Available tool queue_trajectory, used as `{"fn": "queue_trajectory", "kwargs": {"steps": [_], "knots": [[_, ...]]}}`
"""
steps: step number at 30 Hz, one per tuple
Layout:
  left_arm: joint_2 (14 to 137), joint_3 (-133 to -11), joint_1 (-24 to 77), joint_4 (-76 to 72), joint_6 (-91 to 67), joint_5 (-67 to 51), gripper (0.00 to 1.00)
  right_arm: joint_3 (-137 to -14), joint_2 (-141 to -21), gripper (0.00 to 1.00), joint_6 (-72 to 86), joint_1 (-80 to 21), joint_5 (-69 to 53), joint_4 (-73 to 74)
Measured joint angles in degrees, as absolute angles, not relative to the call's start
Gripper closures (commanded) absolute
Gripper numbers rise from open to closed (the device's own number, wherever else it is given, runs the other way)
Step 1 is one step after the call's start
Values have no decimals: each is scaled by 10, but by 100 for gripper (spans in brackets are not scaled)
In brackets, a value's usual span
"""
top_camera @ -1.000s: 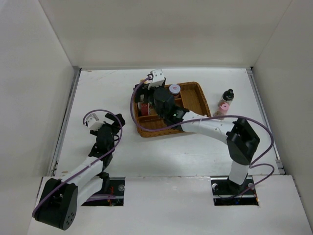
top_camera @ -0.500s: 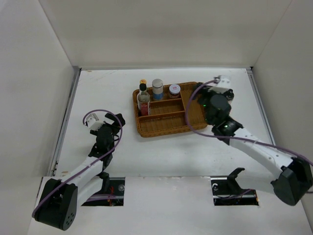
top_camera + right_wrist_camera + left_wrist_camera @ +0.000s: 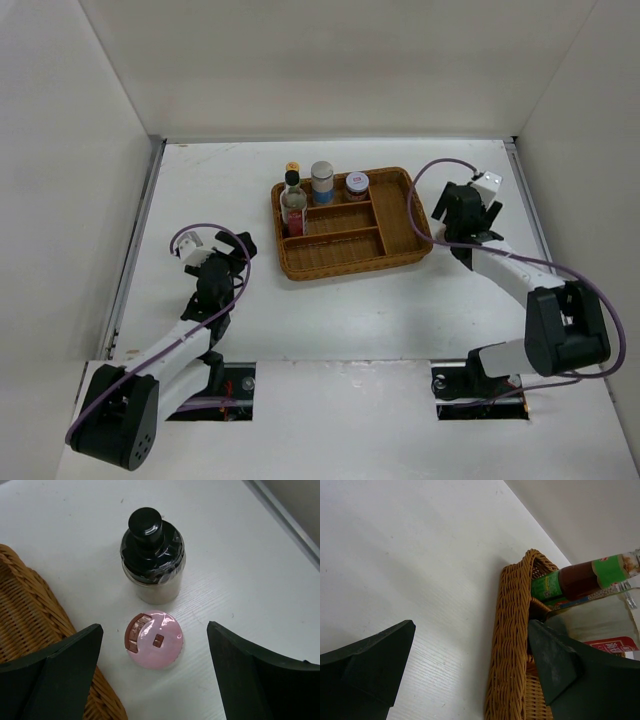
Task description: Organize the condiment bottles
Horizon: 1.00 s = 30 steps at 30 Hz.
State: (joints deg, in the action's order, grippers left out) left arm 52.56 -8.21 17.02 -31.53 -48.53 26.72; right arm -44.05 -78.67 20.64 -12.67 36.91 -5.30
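Tray, lower left of right wrist view: rough woven wicker, tan.
Pink-lidded shaker: lid smooth glossy plastic.
Black-capped shaker: shiny cap, crinkled clear film at neck.
Sauce bottle: see-through body, glossy green label.
Table: matt white, faint grain.
Right gripper fingers: matt black plastic.

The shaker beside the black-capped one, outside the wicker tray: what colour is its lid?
Pale pink; the round flip-top lid shows best in the right wrist view.
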Motion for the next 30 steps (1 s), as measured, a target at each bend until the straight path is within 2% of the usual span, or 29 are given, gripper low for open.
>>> {"fn": "queue_trajectory", "kwargs": {"steps": [2,6,11,17,24,30], "knots": [[526,-82,171,-315,-486,266,0,-441,-798,11,217,-117,353,-53],[533,-82,172,-315,-486,265,0,-442,-823,24,235,-98,324,-55],[535,-82,173,-315,-487,263,0,-448,-855,49,251,-86,300,-56],[535,-82,173,-315,-489,263,0,-449,-826,54,244,-105,337,-57],[538,-82,174,-316,-489,263,0,-466,-723,55,209,-221,375,-88],[537,-82,173,-318,-489,263,0,-541,-793,54,205,-335,345,-126]]}}
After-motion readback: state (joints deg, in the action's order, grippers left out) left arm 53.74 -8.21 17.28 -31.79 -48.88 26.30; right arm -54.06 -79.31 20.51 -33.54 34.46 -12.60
